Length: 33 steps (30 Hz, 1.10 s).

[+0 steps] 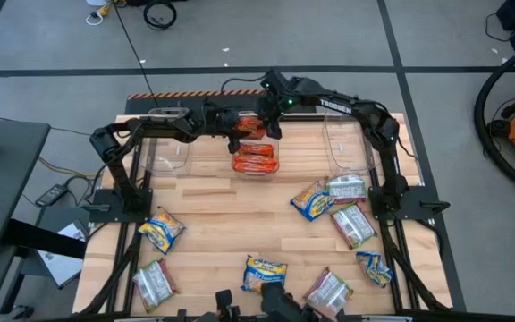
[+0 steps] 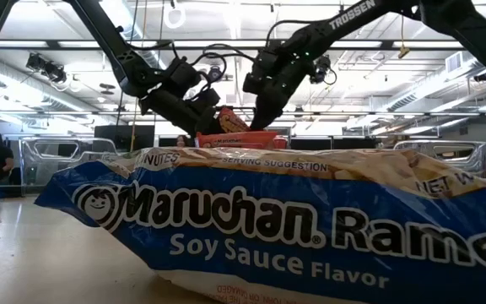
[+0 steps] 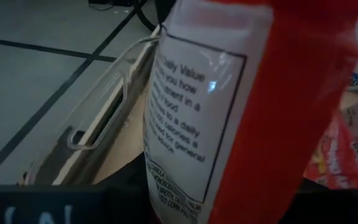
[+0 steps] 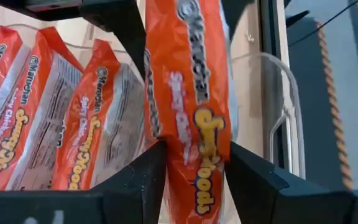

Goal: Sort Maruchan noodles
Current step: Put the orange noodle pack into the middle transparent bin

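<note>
An orange-red Maruchan packet (image 1: 250, 123) hangs in the air between both grippers, above the middle clear bin (image 1: 256, 172) at the table's far edge. That bin holds several more orange-red packets (image 4: 55, 124). My left gripper (image 1: 236, 125) comes from the left and my right gripper (image 1: 271, 118) from the right; both are shut on the packet. In the left wrist view the packet's printed back (image 3: 191, 112) fills the picture. Other packets lie flat on the table, yellow-and-blue (image 1: 161, 231) and silvery (image 1: 354, 224). My left gripper holds the packet's one end (image 4: 179, 25), a dark finger (image 4: 126, 31) on each side of it, as the right wrist view shows. Its own wrist view is blocked by the packet. The packet is lifted clear. My right gripper pinches the packet's other end (image 4: 194, 168) between its two fingers (image 4: 145, 180), one on each flat face. The packet stands on edge, running lengthwise away from the fingers, clear of the bin's packets.
Clear bins stand to the left (image 1: 170, 150) and right (image 1: 347, 148) of the middle one along the far edge. Loose packets are scattered over the table's near half (image 1: 264, 273) and right side (image 1: 345, 188). A blue soy-sauce packet (image 2: 268, 219) lies right in front of the low camera.
</note>
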{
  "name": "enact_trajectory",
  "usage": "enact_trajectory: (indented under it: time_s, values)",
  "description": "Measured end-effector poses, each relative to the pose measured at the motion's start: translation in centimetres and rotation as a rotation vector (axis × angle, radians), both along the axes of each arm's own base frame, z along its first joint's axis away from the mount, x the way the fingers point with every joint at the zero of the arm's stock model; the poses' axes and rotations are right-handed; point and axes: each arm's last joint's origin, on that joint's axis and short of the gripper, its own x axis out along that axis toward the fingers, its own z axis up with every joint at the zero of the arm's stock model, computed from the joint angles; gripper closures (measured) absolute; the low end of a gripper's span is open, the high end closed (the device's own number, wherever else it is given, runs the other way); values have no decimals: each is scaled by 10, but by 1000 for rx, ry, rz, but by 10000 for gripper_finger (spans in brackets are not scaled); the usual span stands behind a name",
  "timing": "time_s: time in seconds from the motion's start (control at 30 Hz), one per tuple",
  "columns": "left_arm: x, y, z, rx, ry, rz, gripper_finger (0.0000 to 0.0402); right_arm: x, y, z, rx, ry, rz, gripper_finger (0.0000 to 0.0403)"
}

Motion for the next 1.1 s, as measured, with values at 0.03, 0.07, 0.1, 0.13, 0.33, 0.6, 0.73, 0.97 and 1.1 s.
enact_trajectory:
  time_s: [0.03, 0.07, 0.1, 0.13, 0.33, 0.6, 0.73, 0.97, 1.1]
  values:
    - [0, 0, 0, -5, -4, 2, 247, 2, 3, 0, -9, 5, 8, 237]
    - [0, -1, 0, -5, -4, 1, 247, 3, 5, 0, -21, 14, 11, 237]
    - [1, 0, 0, -4, -5, 2, 247, 4, 7, 0, -35, 23, 7, 237]
    - [1, 0, 0, -1, -9, 2, 247, 5, 8, -1, -53, 33, -1, 237]
    - [1, 0, 1, 4, -17, 2, 247, 3, 8, 0, -72, 54, 9, 226]
    - [1, 0, 2, 8, -22, 0, 247, 2, 8, -2, -69, 64, 35, 138]
    - [2, 0, 3, 18, -33, 0, 247, 7, 5, -6, -93, 47, 8, 109]
    - [8, -6, 7, 57, -46, -41, 247, 3, 3, -5, -86, 94, -68, 143]
    - [9, -7, 8, 71, -55, -37, 247, -2, -1, -5, -52, 96, -86, 170]
